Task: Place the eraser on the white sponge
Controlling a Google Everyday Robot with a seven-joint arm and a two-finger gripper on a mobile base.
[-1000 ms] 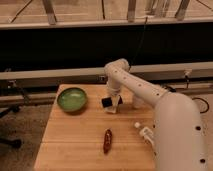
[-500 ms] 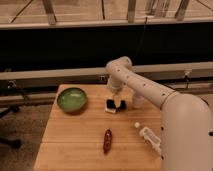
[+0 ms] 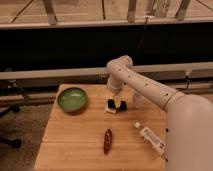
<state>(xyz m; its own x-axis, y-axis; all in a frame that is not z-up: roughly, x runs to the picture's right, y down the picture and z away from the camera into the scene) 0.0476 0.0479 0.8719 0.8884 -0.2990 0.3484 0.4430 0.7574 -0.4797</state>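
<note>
My gripper (image 3: 116,104) hangs from the white arm over the middle of the wooden table (image 3: 75,140), right of the green bowl (image 3: 72,99). Its two dark fingertips (image 3: 110,103) stand apart with a pale gap between them, so it is open. The white sponge (image 3: 111,110) shows as a small off-white patch directly under the gripper, mostly covered by it. I cannot tell the black eraser apart from the dark fingertips; it is hidden at the gripper or not in view.
A translucent white cup (image 3: 137,98) stands just right of the gripper. A dark red pepper-like object (image 3: 107,141) lies toward the front. A white plastic bottle (image 3: 150,137) lies at the front right, next to the robot's white body (image 3: 190,135).
The gripper has risen slightly over the sponge. Its dark tip, one blob at first, now shows as two separate tips.
</note>
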